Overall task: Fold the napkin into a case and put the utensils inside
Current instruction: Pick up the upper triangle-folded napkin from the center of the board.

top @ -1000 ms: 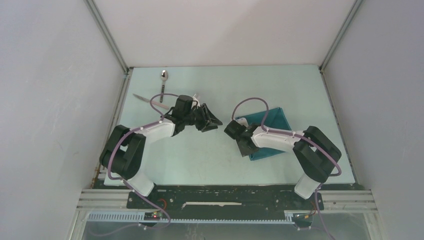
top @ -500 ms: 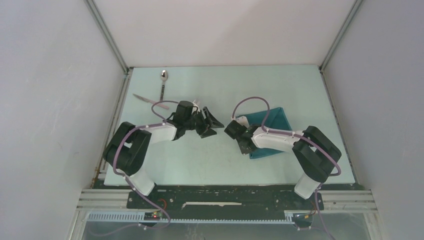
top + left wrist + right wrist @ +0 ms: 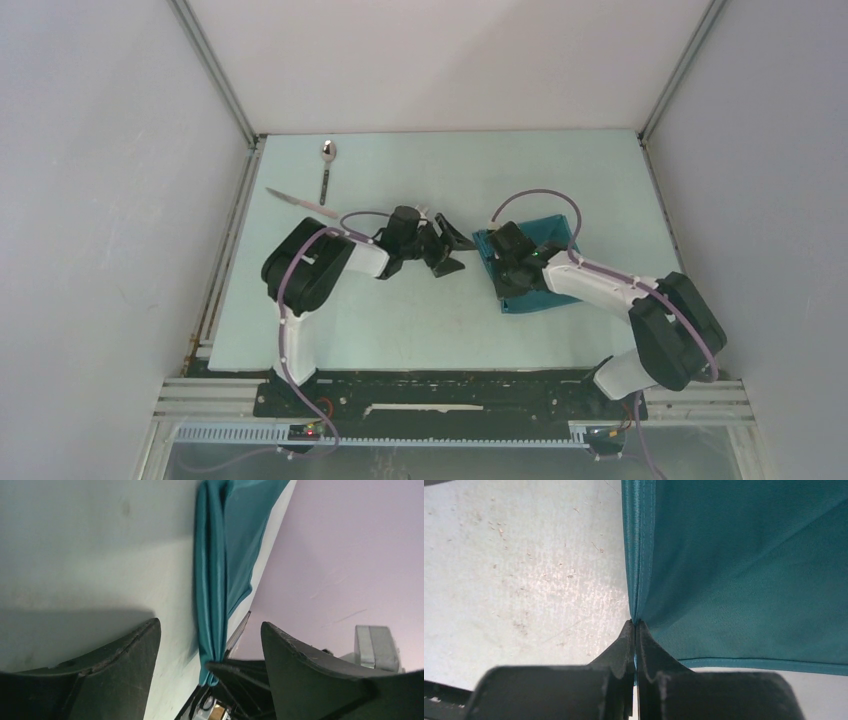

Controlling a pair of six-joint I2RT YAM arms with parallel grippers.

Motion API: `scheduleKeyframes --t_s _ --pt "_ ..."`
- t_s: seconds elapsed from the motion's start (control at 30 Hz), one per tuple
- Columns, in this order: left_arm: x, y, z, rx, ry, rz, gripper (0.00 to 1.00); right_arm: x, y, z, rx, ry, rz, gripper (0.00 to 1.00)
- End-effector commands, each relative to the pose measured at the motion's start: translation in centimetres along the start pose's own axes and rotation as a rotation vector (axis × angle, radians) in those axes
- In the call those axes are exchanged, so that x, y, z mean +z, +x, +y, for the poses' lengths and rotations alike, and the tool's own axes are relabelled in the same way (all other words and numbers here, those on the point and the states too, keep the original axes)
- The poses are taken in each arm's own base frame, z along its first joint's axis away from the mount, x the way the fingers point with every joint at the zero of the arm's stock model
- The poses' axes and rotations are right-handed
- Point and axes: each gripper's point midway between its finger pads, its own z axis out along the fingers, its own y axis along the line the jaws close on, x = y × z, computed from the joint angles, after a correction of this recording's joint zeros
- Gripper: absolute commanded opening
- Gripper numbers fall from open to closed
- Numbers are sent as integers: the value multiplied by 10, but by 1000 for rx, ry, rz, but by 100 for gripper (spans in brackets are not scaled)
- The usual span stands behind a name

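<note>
One hem of the napkin is pinched between the closed fingers of the right gripper. The teal cloth lies on the right half of the table, partly under that arm and doubled along its left side. The left gripper, jaws spread and empty, hovers just beside that same edge.

Folding seems to be in hand, with the case not yet a narrow strip. Next, I judge, the left must close on the hem nearby so both can carry it over evenly. The spoon and knife lie close together at the far left, untouched. How many layers are caught is hard to tell — the arm hides much of the cloth from above.
</note>
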Motion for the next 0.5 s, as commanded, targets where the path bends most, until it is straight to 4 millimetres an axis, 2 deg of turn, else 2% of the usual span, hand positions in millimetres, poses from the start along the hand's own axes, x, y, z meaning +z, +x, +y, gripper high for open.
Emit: scheduleKeyframes --t_s 0.0,0.13,0.2,0.3,0.47 --pt "22 -16 -30 18 72 -65 79 -10 -9 11 7 -115 -37 0" --pt "39 -18 -18 6 24 -81 78 -14 -11 10 27 -141 -46 0" --pt "45 -21 -11 3 -10 -94 75 -15 -12 9 38 -147 -52 0" --pt "51 -25 -5 20 -53 -114 64 -18 -13 7 42 -145 -59 0" --pt "55 -31 3 46 -113 -148 58 -22 -17 3 52 -145 -78 0"
